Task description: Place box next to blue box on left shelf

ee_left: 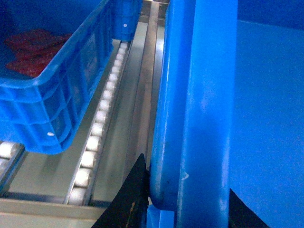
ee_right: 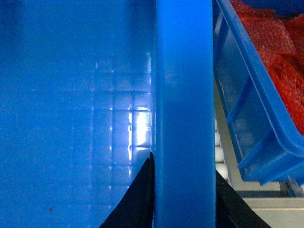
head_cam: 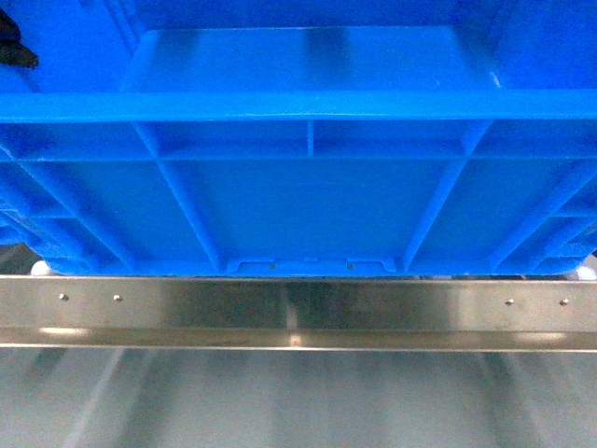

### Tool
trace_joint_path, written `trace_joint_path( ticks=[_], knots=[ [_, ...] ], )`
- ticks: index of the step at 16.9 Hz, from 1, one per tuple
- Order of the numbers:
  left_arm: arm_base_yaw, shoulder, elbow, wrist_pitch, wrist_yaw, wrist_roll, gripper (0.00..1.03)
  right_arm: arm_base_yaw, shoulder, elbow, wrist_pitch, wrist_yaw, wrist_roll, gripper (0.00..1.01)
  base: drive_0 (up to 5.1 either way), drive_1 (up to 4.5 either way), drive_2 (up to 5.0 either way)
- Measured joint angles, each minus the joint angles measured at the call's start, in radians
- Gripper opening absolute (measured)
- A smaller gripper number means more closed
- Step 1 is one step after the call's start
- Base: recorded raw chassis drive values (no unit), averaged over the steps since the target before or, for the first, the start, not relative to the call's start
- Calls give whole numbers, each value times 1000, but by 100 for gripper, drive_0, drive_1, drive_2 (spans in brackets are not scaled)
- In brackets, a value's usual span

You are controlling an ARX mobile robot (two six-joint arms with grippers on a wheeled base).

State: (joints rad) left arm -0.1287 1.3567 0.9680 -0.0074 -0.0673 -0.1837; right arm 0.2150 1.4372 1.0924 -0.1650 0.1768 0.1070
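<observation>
The box (head_cam: 308, 201) fills the top of the head view, above the left shelf (head_cam: 298, 313). The left tool (ee_left: 187, 209) and the right tool (ee_right: 183, 204) each pinch its rim.

Large bright-blue rectangular plastic crate (head_cam: 308, 187) with ribbed outer walls, thick rim and smooth glossy floor, upright and level, its near wall along the front edge of the shelf. Stainless-steel rack bed (head_cam: 298, 313) with lanes of small white rollers (ee_left: 97, 130); a riveted steel rail forms its front edge, just below the crate's base.
</observation>
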Motion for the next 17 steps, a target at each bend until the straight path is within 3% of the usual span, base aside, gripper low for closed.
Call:
trace_joint_path(
  ticks=[4,17],
  knots=[
    [0,0,0,-6,0,0,20,0,0,0,-6,-1,0,21,-4,424,-433],
    [0,0,0,-1,0,0,20,0,3,0,-1,-1,0,21,0,0,0]
  ],
)
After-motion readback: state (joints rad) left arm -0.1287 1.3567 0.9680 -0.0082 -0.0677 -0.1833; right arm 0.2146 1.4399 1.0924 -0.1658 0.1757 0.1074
